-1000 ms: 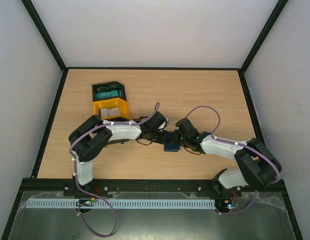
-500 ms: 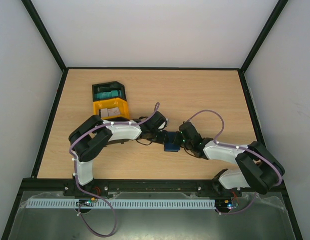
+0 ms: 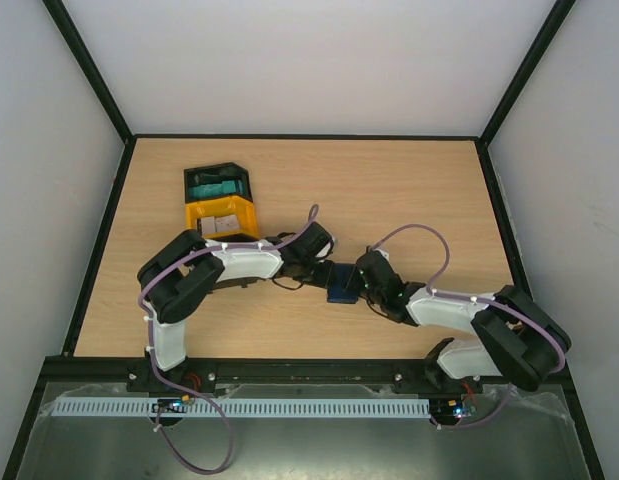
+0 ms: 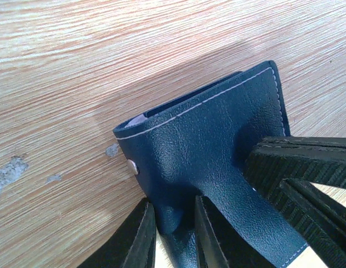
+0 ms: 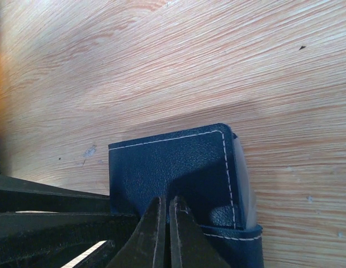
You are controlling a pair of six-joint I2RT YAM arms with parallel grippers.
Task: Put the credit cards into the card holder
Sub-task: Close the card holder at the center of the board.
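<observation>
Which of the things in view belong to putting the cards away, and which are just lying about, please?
For the job:
- card holder
- credit cards, in the yellow tray
- left tool, gripping the card holder, and right tool, shut with its fingertips against it

Lying about:
- black tray with teal contents

At middle of bench (image 3: 409, 190): card holder (image 3: 341, 292), left gripper (image 3: 329, 275) on its left, right gripper (image 3: 359, 288) on its right. Behind, leftward: two trays (image 3: 217, 190), one behind the other, credit cards (image 3: 222, 222) in the nearer.
</observation>
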